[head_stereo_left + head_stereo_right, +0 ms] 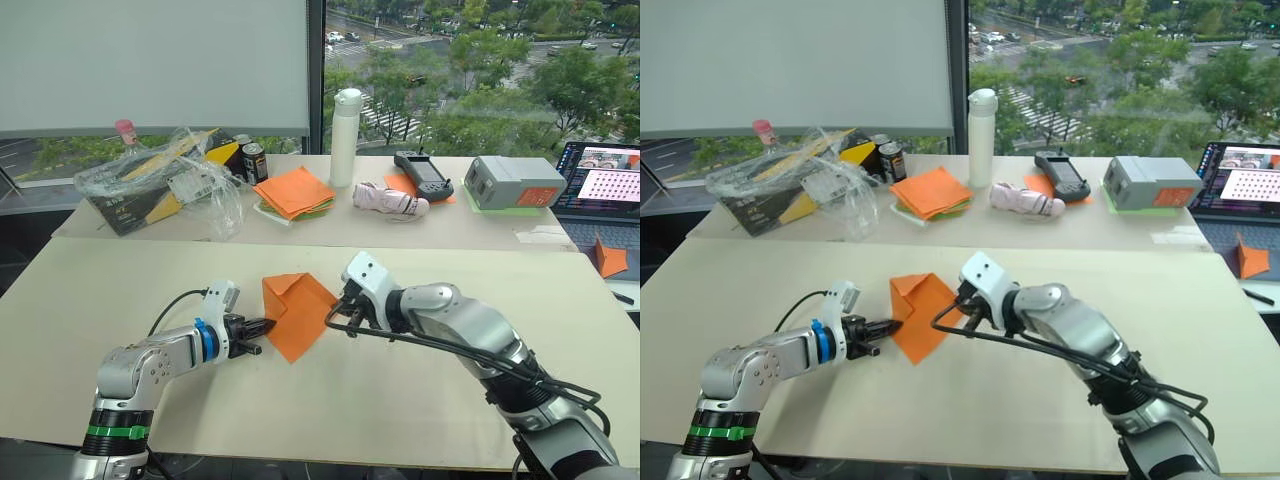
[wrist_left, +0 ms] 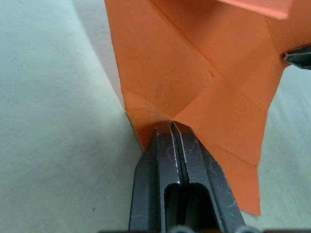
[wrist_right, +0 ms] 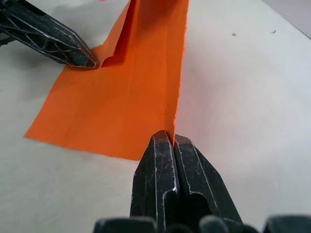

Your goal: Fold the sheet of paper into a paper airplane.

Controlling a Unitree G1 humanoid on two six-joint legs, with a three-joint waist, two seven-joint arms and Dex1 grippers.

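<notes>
The left hand [image 1: 262,325] is pinched tight on the left corner of the paper [image 1: 296,315], its two black fingers pressed together with the orange edge between them. The right hand [image 1: 338,312] is clamped the same way on the opposite edge, which it lifts slightly so that side stands up off the surface [image 1: 420,400].

The paper lies near the middle of the near surface, between the two hands, partly folded: one flap is already turned over at its far end and creases run across it (still far from a pointed wedge). Behind it, on the farther surface, sit a stack [image 1: 294,192] of orange and green sheets, a white bottle [image 1: 344,137], a can [image 1: 254,161] and a crinkled plastic bag [image 1: 165,182], all well apart from the work.

The step in hand looks like carrying the right edge over toward the left to lay a new fold. To do it well, I judge the left hand should hold as an anchor, keeping its corner flat, while the right brings its edge across in a low arc so the sheet does not buckle. The edges should be lined up before the paper is pressed down, since a thin sheet takes a crease at once. Pulling the two hands apart risks a tear.
</notes>
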